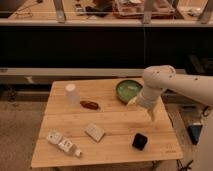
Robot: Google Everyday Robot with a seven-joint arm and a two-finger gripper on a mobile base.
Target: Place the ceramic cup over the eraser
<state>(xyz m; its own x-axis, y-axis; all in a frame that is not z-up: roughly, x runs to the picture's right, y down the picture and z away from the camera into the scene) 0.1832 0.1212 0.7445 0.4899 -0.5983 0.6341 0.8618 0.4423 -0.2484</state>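
The white ceramic cup stands upside down near the back left of the wooden table. The black eraser lies near the front right of the table. My gripper hangs from the white arm over the right side of the table, just in front of the green bowl and above and behind the eraser. It is far to the right of the cup and holds nothing that I can see.
A small reddish-brown object lies just right of the cup. A flat white block sits at front centre. A white-labelled bottle lies at the front left. A dark shelf unit stands behind the table.
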